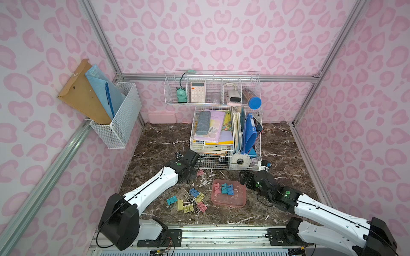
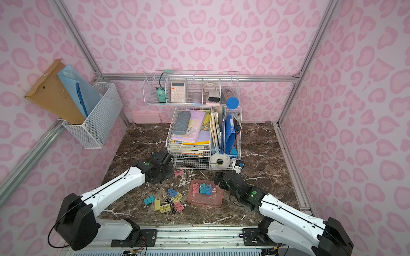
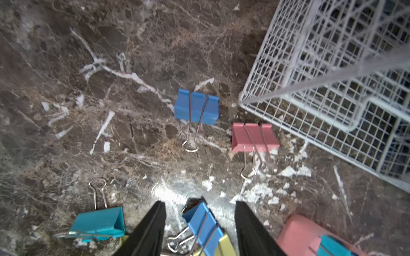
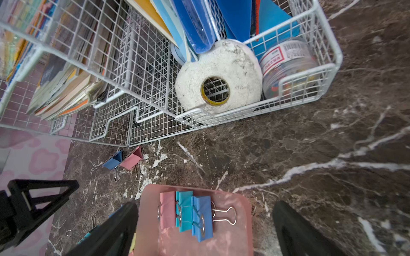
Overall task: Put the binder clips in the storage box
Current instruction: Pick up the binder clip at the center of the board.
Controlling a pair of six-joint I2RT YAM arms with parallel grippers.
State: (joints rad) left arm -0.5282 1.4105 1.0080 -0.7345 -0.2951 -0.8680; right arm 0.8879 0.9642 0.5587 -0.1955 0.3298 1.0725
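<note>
The storage box (image 1: 228,200) (image 2: 204,200) is a translucent pinkish tray on the dark marble. Side by side in it lie a pink, a teal and a blue binder clip (image 4: 186,210) (image 1: 224,188). My right gripper (image 4: 205,221) (image 1: 244,179) hangs open over the box, a finger to either side. My left gripper (image 3: 199,208) (image 1: 188,180) is open; a blue clip (image 3: 204,226) resting on a yellow one shows between its fingers, untouched. Several more clips (image 1: 190,201) lie left of the box. A blue (image 3: 196,106) and a pink clip (image 3: 255,137) (image 1: 200,172) lie by the wire rack.
A white wire desk rack (image 1: 221,141) full of papers and folders stands just behind the clips, with a tape roll (image 4: 218,75) and a clear jar (image 4: 286,62) in front. A pale pink case (image 1: 162,117) lies at the back wall. Wire baskets (image 1: 117,119) hang on the walls.
</note>
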